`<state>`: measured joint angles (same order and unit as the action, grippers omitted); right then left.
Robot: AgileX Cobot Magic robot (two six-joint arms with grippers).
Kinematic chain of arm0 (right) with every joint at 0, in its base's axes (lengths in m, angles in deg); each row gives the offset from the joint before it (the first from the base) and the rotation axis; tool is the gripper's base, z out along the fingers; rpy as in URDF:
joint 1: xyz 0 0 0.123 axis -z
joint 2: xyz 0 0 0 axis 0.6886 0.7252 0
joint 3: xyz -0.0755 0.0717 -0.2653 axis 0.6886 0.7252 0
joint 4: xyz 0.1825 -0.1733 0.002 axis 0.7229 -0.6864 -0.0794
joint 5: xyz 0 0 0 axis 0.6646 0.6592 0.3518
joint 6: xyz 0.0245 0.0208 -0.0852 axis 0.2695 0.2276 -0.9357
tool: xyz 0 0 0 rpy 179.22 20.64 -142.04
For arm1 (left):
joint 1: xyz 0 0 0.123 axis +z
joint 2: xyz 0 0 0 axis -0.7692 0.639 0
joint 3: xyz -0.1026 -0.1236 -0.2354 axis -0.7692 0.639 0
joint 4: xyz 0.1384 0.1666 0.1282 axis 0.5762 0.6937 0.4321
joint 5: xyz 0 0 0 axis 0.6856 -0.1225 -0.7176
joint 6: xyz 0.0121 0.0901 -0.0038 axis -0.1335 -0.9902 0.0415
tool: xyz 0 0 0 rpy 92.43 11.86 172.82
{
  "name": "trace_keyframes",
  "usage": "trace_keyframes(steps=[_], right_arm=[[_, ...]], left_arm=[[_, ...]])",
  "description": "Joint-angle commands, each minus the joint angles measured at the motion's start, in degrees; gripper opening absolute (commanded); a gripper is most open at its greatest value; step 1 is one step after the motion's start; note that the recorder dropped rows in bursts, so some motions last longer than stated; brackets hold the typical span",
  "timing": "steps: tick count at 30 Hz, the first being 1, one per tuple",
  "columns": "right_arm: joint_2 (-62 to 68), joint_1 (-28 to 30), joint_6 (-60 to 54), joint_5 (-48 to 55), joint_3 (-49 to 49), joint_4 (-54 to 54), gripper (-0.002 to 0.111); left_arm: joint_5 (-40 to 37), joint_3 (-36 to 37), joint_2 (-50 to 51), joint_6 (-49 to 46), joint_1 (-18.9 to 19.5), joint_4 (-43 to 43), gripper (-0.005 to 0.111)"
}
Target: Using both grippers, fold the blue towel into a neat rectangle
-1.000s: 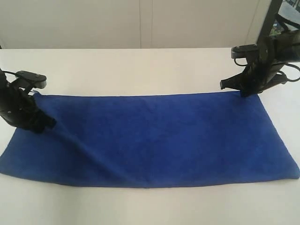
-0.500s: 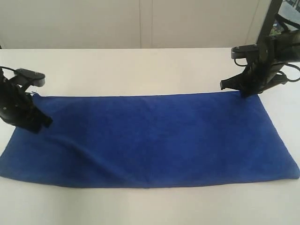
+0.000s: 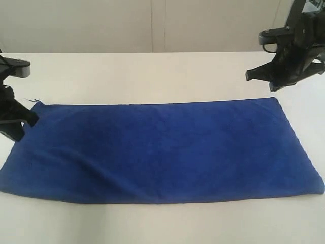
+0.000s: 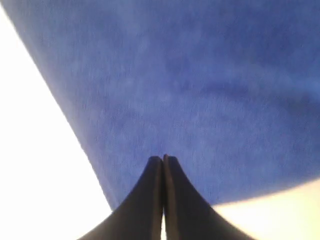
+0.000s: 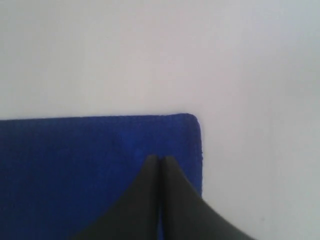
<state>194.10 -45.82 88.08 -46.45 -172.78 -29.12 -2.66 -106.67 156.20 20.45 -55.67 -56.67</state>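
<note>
1. You have the blue towel point(image 3: 162, 150) spread flat on the white table point(image 3: 152, 76). It forms a long rectangle, with its length running across the exterior view from left to right.
2. A soft ridge runs slantwise through the towel's left half, from near the far left corner down toward the middle of the near edge. The right half lies smooth.
3. A short loose thread point(image 3: 35, 100) sticks out at the far left corner.
4. Your left gripper point(image 3: 20, 124) sits at the towel's left end, just beside the far left corner and partly cut off by the edge of the exterior view.
5. In the left wrist view the left gripper point(image 4: 163, 159) has its two black fingers pressed tight together, with no cloth between them. The tips are over the towel point(image 4: 200, 75) near one of its edges. They are lifted clear of the fabric.
6. Your right gripper point(image 3: 274, 86) hangs near the far right corner, lifted clear of the towel.
7. In the right wrist view the right gripper point(image 5: 160, 159) is clenched too — fingers meeting along one thin line, grasping nothing. The towel's rounded corner point(image 5: 192, 120) lies just past the tips, flat on the table.
8. Both grippers are well apart — one at each far corner.
</note>
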Motion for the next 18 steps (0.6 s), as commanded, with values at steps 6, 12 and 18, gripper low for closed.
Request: trace_keyframes(steps=[6, 12, 18], right_arm=[[-4.0, 0.7, -2.1, 5.6, -0.3, -0.4, 0.000], [-4.0, 0.7, -2.1, 4.2, 2.7, 0.5, 0.000], [-4.0, 0.7, -2.1, 2.1, 5.6, 0.9, 0.000]], left_arm=[[0.6, 11.0, -4.6, 10.3, 7.6, 2.6, 0.000], [6.8, 16.2, -5.5, 10.5, 9.1, -2.6, 0.018], [12.4, 18.6, -3.3, 8.4, 9.1, -3.5, 0.051]])
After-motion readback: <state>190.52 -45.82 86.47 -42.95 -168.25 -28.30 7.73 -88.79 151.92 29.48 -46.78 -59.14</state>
